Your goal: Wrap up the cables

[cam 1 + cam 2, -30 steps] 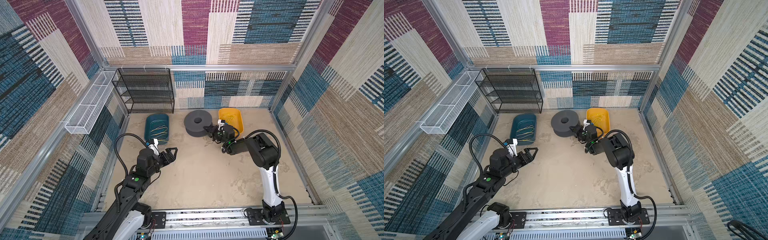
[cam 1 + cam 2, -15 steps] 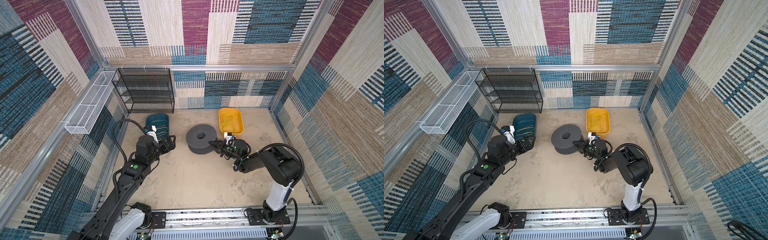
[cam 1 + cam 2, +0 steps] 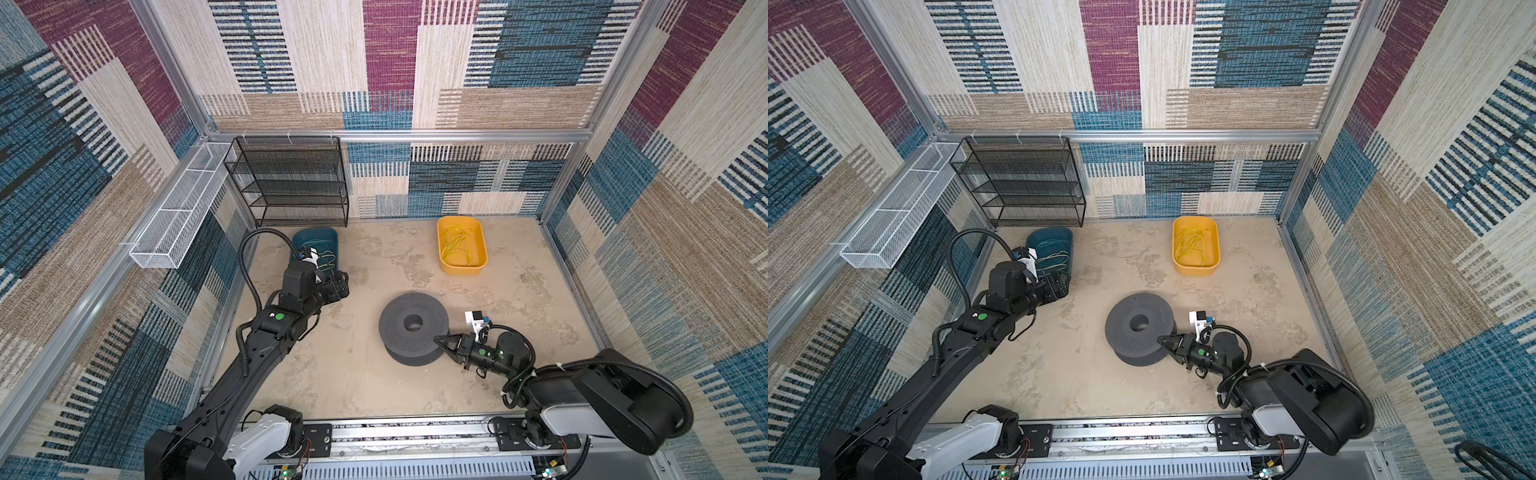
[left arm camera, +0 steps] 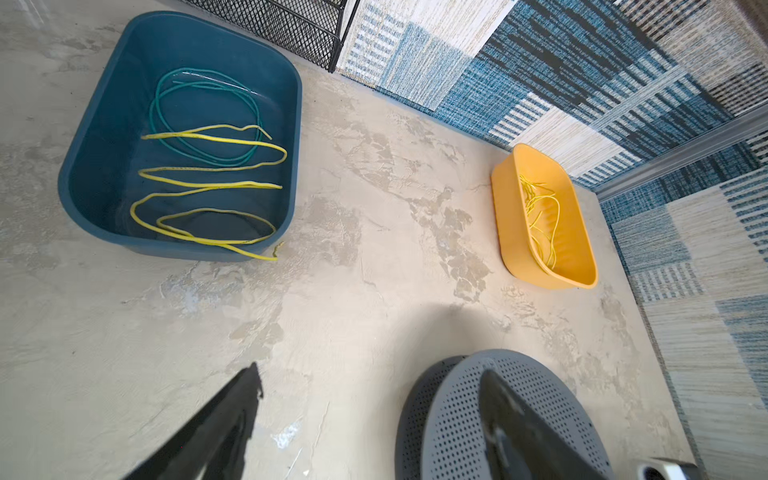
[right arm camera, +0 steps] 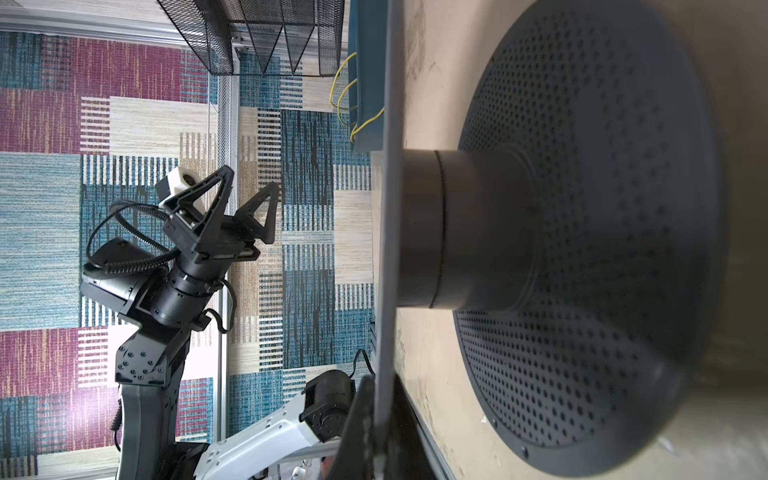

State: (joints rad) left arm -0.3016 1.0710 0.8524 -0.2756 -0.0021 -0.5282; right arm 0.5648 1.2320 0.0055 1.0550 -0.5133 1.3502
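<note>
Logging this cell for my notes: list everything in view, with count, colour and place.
blue tub: 1, dark blue, back left
yellow tub: 1, yellow, back right
yellow cables: count unclear, yellow, in both tubs
green cable: 1 coil, green, in blue tub
spool: 1, grey, centre
rack: 1, black mesh, back wall
basket: 1, white mesh, left wall
left tool: 1, black, open, by blue tub
right tool: 1, black, shut on spool rim

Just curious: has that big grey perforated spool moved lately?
Yes. The grey perforated spool slid away from the yellow plastic tub, toward the front metal rail.
</note>
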